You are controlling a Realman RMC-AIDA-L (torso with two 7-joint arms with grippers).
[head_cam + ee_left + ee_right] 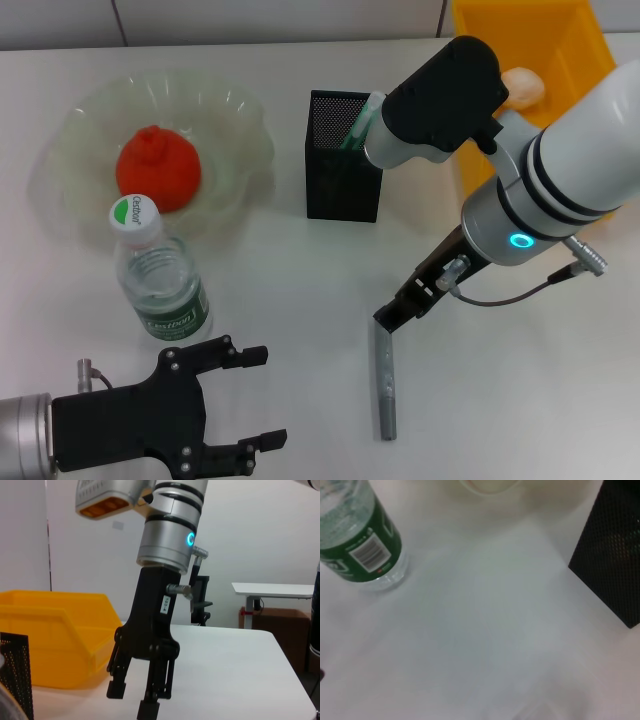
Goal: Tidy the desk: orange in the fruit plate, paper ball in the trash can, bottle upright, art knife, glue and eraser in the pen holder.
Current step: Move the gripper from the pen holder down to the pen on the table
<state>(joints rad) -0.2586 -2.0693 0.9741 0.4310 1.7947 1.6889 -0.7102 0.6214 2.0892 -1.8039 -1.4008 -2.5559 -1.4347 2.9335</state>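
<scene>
The orange (158,172) lies in the pale-green fruit plate (235,110). The bottle (160,282) stands upright in front of the plate and also shows in the right wrist view (362,540). The paper ball (525,86) lies in the yellow trash can (530,40). The grey art knife (385,385) lies flat on the table. My right gripper (398,312) hangs open just above the knife's far end; the left wrist view shows its fingers (116,687) apart and empty. A pale-green stick pokes out of the black pen holder (343,170). The eraser is not in view. My left gripper (255,396) is open at the near left.
The pen holder (615,555) stands between the plate and the trash can (50,640). The right forearm reaches over the trash can's front. Bare white tabletop lies between the bottle and the knife.
</scene>
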